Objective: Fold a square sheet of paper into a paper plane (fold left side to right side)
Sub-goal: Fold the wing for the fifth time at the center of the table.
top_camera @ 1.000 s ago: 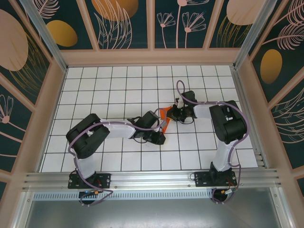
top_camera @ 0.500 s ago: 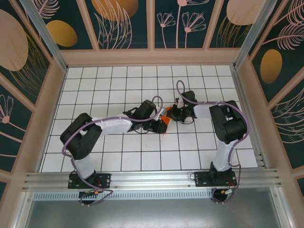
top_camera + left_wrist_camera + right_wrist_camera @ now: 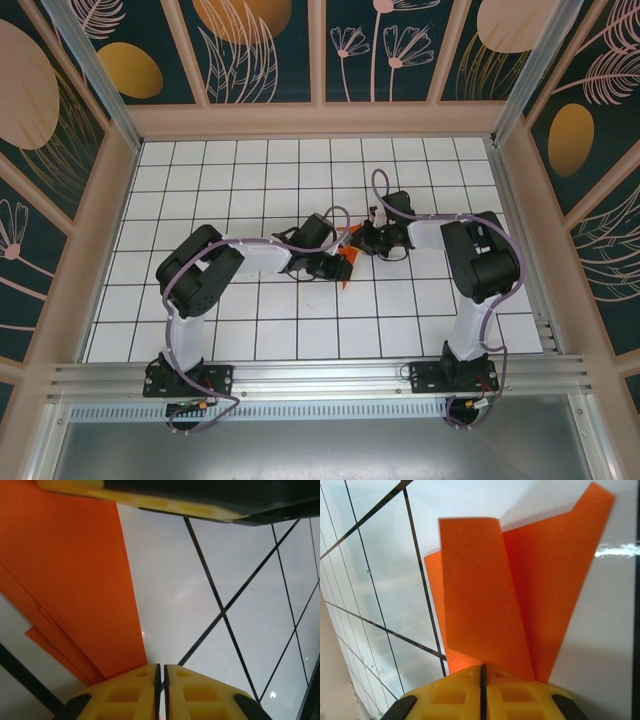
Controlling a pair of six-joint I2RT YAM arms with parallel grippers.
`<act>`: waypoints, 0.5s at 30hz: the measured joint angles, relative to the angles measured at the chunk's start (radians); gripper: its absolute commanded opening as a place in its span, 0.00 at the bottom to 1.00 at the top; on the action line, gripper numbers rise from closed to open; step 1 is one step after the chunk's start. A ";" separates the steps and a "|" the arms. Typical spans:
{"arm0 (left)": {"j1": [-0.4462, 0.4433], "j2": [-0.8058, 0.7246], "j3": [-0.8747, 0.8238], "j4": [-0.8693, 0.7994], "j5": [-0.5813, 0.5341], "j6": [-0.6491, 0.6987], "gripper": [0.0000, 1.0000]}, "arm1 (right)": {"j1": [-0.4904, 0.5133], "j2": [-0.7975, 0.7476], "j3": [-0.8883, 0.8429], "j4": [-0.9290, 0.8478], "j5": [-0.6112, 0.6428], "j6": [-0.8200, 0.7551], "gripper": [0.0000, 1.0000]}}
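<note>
The square sheet of paper is bright orange and partly folded, lying mid-table between the two grippers. In the right wrist view the paper rises in layered flaps that converge at my right gripper, whose jaws are shut on its near edge. In the left wrist view the paper lies flat at the left, its straight edge running under my left gripper. That gripper's yellow fingers are nearly closed, with nothing seen between them. From above, the left gripper sits on the paper's near side and the right gripper at its far right.
The white gridded table is walled by a wooden frame with dark floral panels. A metal rail runs along the near edge by the arm bases. A yellow and black finger crosses the top of the left wrist view.
My left gripper has moved away from the near edge onto the orange paper, and its elbow has swung right. The right arm has stayed still.
</note>
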 measured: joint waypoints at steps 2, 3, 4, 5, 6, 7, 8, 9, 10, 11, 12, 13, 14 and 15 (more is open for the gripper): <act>0.000 0.001 -0.002 0.007 0.000 0.000 0.14 | 0.000 -0.007 -0.005 0.004 0.001 0.000 0.12; 0.000 0.001 -0.006 0.014 0.000 0.000 0.13 | -0.001 -0.011 -0.007 0.003 0.002 0.000 0.12; 0.000 0.001 -0.010 0.021 0.000 0.000 0.13 | -0.002 -0.018 -0.011 0.001 0.003 0.000 0.12; 0.000 0.002 -0.013 0.026 0.001 -0.001 0.13 | -0.005 -0.026 -0.011 -0.007 0.005 -0.001 0.12; 0.000 0.002 -0.015 0.030 0.000 -0.001 0.12 | -0.008 -0.035 -0.012 -0.015 0.005 -0.001 0.11; 0.000 0.002 -0.018 0.035 0.000 -0.001 0.12 | -0.011 -0.050 -0.013 -0.024 0.008 -0.002 0.11; 0.000 0.002 -0.020 0.040 0.000 -0.002 0.12 | -0.014 -0.066 -0.013 -0.035 0.010 -0.004 0.10; 0.000 0.002 -0.023 0.045 0.000 -0.004 0.11 | -0.015 -0.085 -0.016 -0.040 0.012 -0.006 0.09; 0.000 0.002 -0.026 0.050 0.000 -0.005 0.11 | -0.016 -0.104 -0.020 -0.044 0.012 -0.009 0.07; 0.000 0.002 -0.028 0.055 0.000 -0.008 0.11 | -0.016 -0.125 -0.025 -0.045 0.012 -0.012 0.07; 0.000 0.002 -0.029 0.056 0.000 -0.009 0.10 | -0.016 -0.140 -0.032 -0.045 0.012 -0.012 0.07; 0.000 0.002 -0.029 0.056 0.000 -0.009 0.11 | -0.014 -0.157 -0.044 -0.045 0.011 -0.012 0.07; 0.000 0.002 -0.029 0.056 -0.001 -0.009 0.10 | -0.012 -0.168 -0.056 -0.045 0.009 -0.011 0.07; 0.000 0.002 -0.029 0.056 -0.001 -0.009 0.10 | -0.009 -0.173 -0.067 -0.045 0.008 -0.011 0.07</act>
